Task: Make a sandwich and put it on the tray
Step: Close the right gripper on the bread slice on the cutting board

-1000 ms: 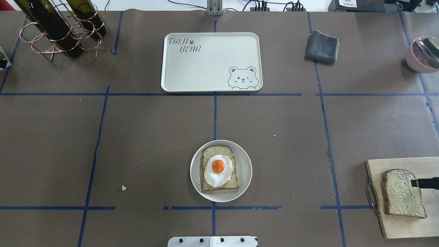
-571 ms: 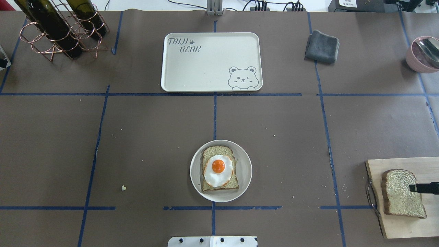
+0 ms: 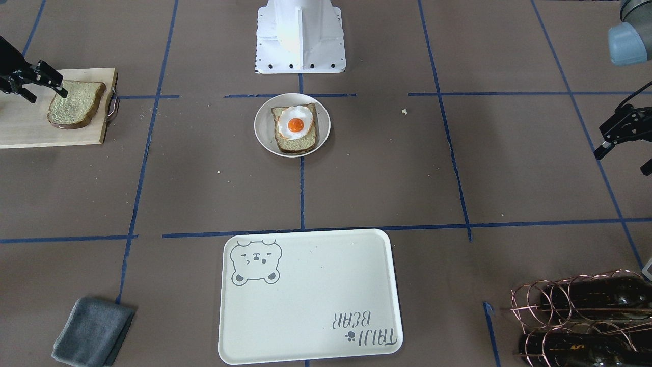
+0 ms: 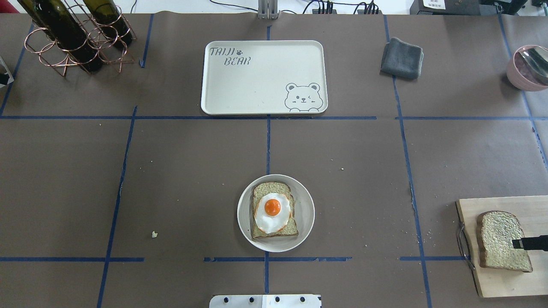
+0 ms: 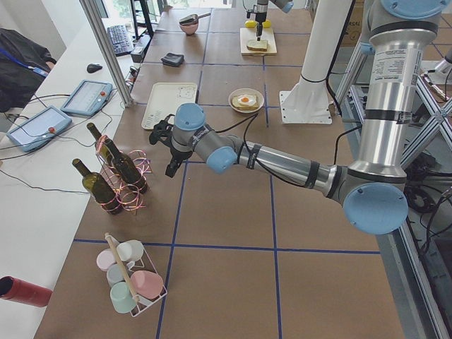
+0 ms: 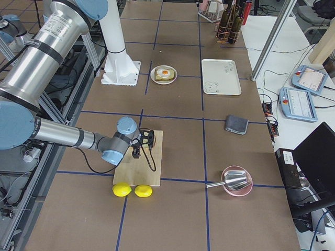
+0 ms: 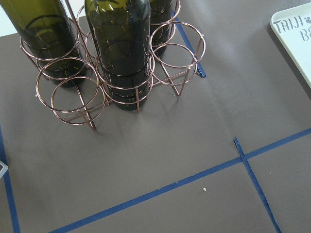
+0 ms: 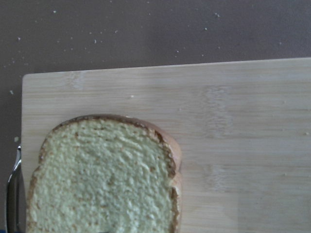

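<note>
A tan bread slice [image 4: 269,187] lies on a round off-white plate [image 4: 306,214] with a fried egg [image 4: 272,212] on top, near the table's front middle. The second bread slice [image 4: 498,239] lies on a wooden board [image 4: 501,282] at the right; it is at the lower left of the right wrist view [image 8: 97,179]. My right gripper [image 3: 47,94] hangs open just over this slice, with one of its fingers [image 4: 528,243] above the slice's right half. The cream bear tray [image 4: 263,77] sits bare at the far middle. My left gripper [image 3: 624,163] is open and empty, near the bottle rack [image 7: 116,63].
A copper wire rack with dark wine bottles [image 4: 72,34] stands at the far left. A folded grey cloth [image 4: 402,57] lies right of the tray. A pink bowl with a metal scoop [image 4: 528,68] is at the far right. Two lemons [image 6: 131,190] lie beside the board.
My right gripper's finger has slid toward the near edge of the bread slice on the board. The bread, egg, plate and tray have not moved.
</note>
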